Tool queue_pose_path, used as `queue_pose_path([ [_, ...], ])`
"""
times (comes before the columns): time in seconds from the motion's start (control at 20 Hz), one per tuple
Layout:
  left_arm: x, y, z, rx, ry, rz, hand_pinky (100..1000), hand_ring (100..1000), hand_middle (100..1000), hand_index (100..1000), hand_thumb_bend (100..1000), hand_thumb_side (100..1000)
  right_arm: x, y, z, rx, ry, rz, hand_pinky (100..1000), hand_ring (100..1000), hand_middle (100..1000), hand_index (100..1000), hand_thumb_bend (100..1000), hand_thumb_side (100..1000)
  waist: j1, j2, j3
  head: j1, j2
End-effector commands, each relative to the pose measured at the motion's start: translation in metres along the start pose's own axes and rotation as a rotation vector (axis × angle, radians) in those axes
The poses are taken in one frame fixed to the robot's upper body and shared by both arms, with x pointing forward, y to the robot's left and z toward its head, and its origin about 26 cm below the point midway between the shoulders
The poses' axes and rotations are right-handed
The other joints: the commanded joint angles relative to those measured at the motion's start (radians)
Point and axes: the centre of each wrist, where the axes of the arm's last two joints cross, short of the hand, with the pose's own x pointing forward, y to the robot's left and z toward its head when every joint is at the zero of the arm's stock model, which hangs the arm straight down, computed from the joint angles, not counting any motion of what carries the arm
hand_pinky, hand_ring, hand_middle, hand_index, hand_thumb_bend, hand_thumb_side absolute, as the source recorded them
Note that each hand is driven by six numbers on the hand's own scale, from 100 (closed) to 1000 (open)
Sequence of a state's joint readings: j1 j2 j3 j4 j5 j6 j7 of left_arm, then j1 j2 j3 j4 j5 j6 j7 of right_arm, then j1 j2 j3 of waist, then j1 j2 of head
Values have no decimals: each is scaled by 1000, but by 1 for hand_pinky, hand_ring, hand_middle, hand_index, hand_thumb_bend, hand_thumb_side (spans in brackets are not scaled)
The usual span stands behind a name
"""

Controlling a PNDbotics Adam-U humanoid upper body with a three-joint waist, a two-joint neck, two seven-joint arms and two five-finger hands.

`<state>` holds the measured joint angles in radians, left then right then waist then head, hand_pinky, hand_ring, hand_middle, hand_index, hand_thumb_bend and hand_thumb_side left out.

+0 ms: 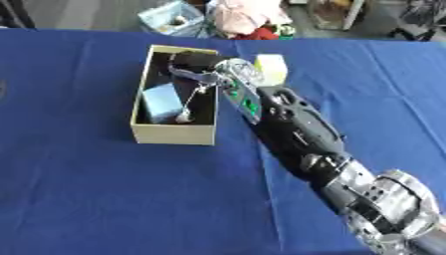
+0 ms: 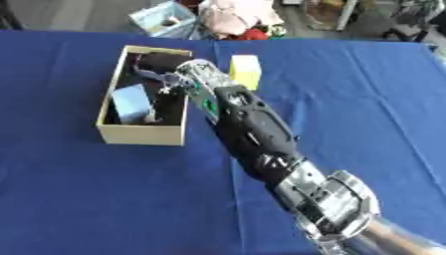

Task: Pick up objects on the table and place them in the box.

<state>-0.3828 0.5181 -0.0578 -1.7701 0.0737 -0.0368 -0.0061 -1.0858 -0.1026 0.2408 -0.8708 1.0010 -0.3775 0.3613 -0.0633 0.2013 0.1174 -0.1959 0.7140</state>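
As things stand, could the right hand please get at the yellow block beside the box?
Probably yes. The yellow block stands on bare blue cloth just right of the box, with nothing over it. The right hand is over the box, right beside the block.

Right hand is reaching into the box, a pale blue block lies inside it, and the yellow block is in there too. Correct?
Not quite: the yellow block stands on the table outside the box, beside its right wall, as the right eye view shows. The right hand is over the box, and the blue block lies inside.
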Motion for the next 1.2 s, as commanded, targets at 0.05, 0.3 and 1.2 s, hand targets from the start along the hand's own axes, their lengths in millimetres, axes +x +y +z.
queue_pose_path([
  [0.05,6,6,-3,14,-19,-21,565,575,589,796,416,317,-8,-40,13,-83,-10,26,744,777,797,845,593,282,6,-19,-7,5,-9],
  [0.3,4,8,-1,19,-9,-30,564,571,586,796,411,302,-27,-78,42,-169,33,-10,735,767,785,844,601,284,4,-20,-23,10,-8],
  [1.2,9,7,-1,8,-21,-35,564,568,582,799,420,302,-118,-26,104,-139,508,-205,750,794,799,840,582,259,10,-8,-13,21,-26],
])
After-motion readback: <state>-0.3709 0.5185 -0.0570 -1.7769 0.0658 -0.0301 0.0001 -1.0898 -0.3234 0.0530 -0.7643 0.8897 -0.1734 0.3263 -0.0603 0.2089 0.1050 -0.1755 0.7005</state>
